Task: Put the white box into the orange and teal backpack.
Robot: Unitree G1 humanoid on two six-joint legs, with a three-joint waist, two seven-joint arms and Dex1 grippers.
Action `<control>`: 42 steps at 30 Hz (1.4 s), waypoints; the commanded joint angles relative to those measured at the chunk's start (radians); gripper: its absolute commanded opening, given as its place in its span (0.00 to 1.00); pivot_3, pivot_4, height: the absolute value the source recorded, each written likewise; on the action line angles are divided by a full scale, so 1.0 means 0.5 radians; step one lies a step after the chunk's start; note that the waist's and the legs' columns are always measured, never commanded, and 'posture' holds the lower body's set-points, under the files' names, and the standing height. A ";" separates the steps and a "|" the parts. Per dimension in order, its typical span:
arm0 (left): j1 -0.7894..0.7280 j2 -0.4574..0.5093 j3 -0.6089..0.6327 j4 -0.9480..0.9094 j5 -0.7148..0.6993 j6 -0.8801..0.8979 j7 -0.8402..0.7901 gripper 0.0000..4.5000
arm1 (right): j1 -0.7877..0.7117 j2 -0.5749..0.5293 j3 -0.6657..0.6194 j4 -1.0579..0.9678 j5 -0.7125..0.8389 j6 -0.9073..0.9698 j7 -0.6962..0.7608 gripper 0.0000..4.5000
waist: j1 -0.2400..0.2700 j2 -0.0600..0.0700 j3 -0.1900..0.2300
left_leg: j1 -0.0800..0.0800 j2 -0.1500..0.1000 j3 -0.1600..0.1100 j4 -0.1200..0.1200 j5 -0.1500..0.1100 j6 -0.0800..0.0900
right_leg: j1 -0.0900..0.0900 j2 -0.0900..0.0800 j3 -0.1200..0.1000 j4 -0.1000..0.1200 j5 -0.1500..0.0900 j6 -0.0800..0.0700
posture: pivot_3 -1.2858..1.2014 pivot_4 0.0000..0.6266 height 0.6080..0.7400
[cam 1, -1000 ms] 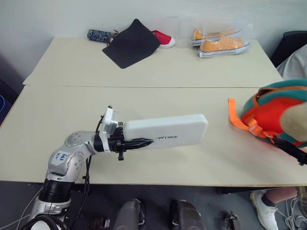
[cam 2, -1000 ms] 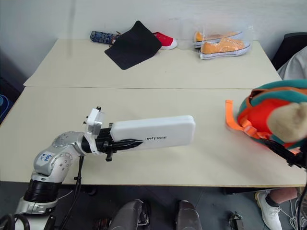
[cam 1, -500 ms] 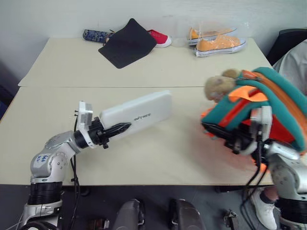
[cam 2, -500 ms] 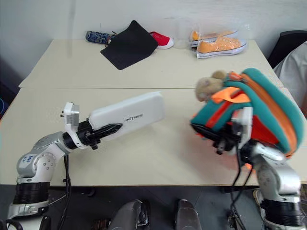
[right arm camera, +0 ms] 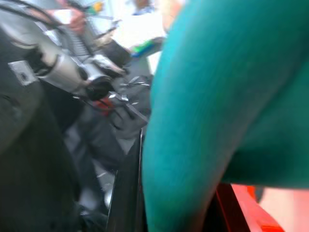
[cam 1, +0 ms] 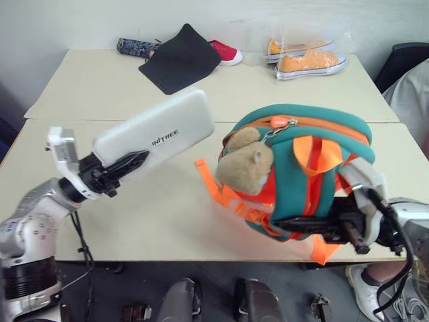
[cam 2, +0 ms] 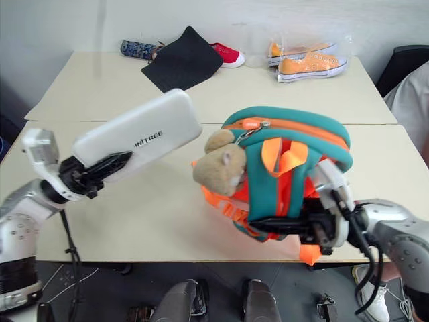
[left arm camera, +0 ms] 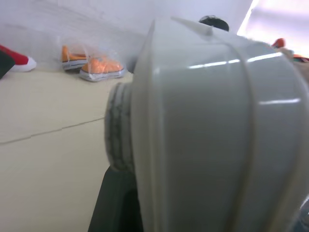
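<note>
Over the table (cam 1: 167, 201), my left claw (cam 1: 127, 164) clamps the box (cam 1: 154, 136), my right claw (cam 1: 315, 225) grips the backpack (cam 1: 301, 168) beside it; next, find its opening.

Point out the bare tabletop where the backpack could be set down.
Bare tabletop lies between the white box and the backpack, and ahead on the far table short of the shoes. The far edge is crowded.
</note>
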 commanded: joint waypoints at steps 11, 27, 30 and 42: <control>-0.545 -0.065 -0.813 0.179 0.574 -0.391 -0.258 0.27 | -0.025 -0.091 -0.013 0.162 -0.247 -0.077 0.278 0.01 | 0.059 0.000 0.000 | -0.001 0.000 0.004 0.000 0.006 -0.004 | -0.002 0.004 0.000 0.003 0.001 0.001 | 0.52 0.24 1.00; -1.551 -0.779 -1.632 1.070 1.365 -0.690 -0.297 0.27 | 0.098 -0.040 -0.023 0.076 -0.293 -0.120 0.244 0.01 | 0.103 -0.001 0.001 | -0.013 0.001 0.001 0.027 0.001 0.013 | -0.001 0.003 -0.002 0.002 0.005 0.009 | 0.52 0.24 1.00; -1.544 -0.956 -1.615 1.147 1.370 -0.682 -0.252 0.35 | 0.137 -0.015 -0.038 0.044 -0.300 -0.138 0.203 0.00 | 0.099 0.000 0.001 | -0.013 0.002 0.001 0.026 0.002 0.016 | -0.002 0.004 -0.004 0.002 0.005 0.009 | 0.52 0.24 1.00; -1.125 -0.558 -1.121 0.806 1.025 -0.827 -0.738 0.99 | 0.289 0.112 -0.134 -0.069 -0.278 -0.178 -0.007 0.00 | 0.036 0.000 0.001 | -0.011 0.004 0.000 0.029 0.005 0.014 | 0.000 0.004 -0.005 0.007 0.004 0.007 | 0.52 0.24 1.00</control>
